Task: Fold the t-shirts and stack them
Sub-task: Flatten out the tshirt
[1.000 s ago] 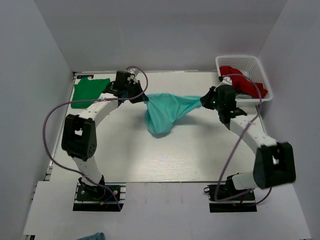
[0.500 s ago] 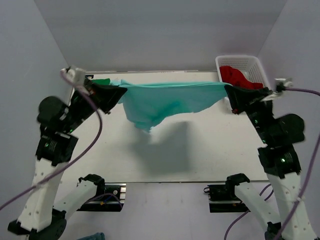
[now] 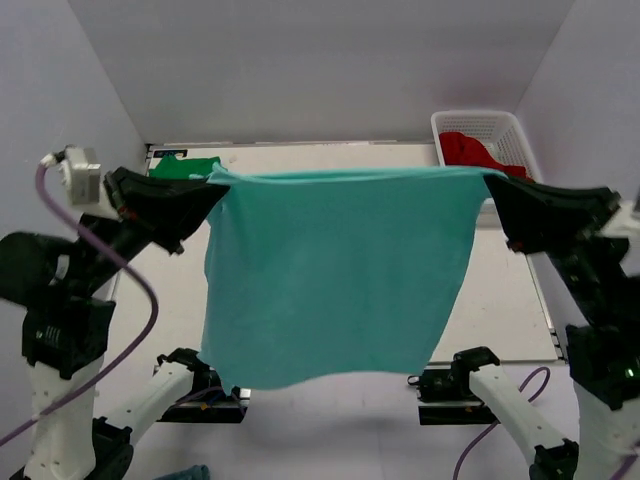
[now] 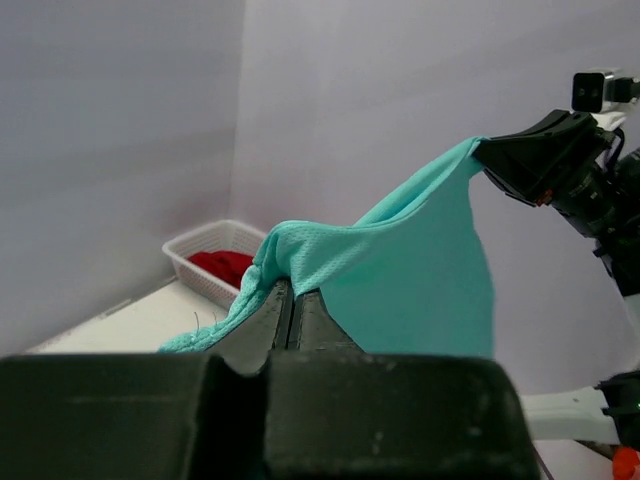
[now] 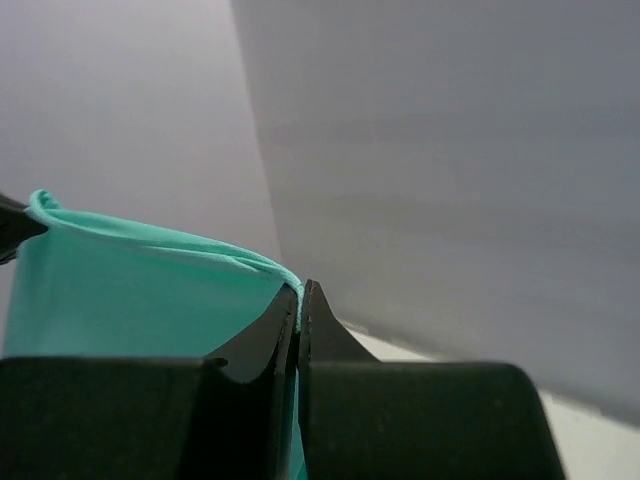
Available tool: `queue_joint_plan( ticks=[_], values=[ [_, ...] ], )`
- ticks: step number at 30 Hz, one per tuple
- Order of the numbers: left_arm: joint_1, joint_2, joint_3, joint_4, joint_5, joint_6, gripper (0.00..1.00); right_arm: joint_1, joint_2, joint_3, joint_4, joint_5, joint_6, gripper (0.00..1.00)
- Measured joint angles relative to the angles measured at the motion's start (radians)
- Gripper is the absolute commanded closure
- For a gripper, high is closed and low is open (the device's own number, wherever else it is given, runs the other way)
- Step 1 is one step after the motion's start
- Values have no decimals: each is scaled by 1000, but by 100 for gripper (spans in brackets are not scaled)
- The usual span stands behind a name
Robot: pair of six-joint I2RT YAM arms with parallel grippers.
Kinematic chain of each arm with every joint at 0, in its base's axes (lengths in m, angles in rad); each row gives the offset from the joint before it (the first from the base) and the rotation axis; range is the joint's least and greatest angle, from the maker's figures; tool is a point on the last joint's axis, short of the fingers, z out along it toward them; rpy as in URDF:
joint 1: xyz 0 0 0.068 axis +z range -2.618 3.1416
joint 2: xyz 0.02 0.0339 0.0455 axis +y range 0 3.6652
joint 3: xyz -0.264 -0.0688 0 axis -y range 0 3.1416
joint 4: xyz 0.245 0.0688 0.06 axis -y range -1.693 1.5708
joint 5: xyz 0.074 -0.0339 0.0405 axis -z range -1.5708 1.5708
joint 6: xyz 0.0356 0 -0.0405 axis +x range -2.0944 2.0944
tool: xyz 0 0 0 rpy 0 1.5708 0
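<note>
A teal t-shirt (image 3: 335,275) hangs spread out high above the table, stretched flat between both grippers. My left gripper (image 3: 218,190) is shut on its upper left corner; in the left wrist view the cloth (image 4: 400,270) bunches over the closed gripper (image 4: 291,288). My right gripper (image 3: 492,186) is shut on the upper right corner, and the hem (image 5: 170,242) runs into the closed gripper (image 5: 299,290). A folded green t-shirt (image 3: 185,166) lies at the table's far left. Red t-shirts (image 3: 475,152) lie in the white basket (image 3: 478,121).
The white basket stands at the table's far right corner and also shows in the left wrist view (image 4: 205,262). The hanging shirt hides most of the table (image 3: 510,290). Grey walls close in the back and sides.
Both arms have risen and pulled apart. The teal shirt went from a bunched sling near the table to a flat sheet hanging high between the grippers.
</note>
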Motion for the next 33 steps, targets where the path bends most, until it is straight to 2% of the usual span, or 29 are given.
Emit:
queue_joint_plan(
  ticks=[6, 7, 10, 11, 12, 13, 15, 18, 21, 23, 25, 33],
  values=[
    [0, 206, -99, 23, -184, 3, 100, -2, 248, -114, 21, 193, 5, 100],
    [0, 272, -126, 42, -225, 4, 100, -4, 303, -148, 31, 234, 7, 100],
    [0, 508, -200, 76, -327, 6, 92, -10, 511, -277, 84, 358, 10, 100],
    [0, 600, -220, 75, -350, 7, 69, -12, 582, -325, 101, 398, 12, 100],
    [0, 682, -232, 71, -365, 15, 53, -13, 650, -367, 105, 431, 13, 82],
    [-2, 775, -238, 59, -386, 14, 22, -13, 713, -399, 105, 462, 14, 71],
    [-2, 956, -234, 6, -437, 3, 3, -18, 841, -422, 91, 525, 4, 56],
    [5, 1089, -204, -80, -483, -2, 0, -22, 988, -385, 71, 578, -11, 48],
    [7, 1151, -161, -155, -529, -8, 0, -21, 1064, -337, 68, 600, -18, 35],
    [7, 1138, -158, -169, -547, -10, 0, -19, 1059, -337, 71, 595, -21, 19],
    [6, 1094, -182, -158, -545, -14, 0, -15, 1022, -360, 88, 568, -22, 11],
    [6, 658, -615, -50, -503, -90, 0, 60, 739, -651, 194, 347, 26, 9]
  ],
)
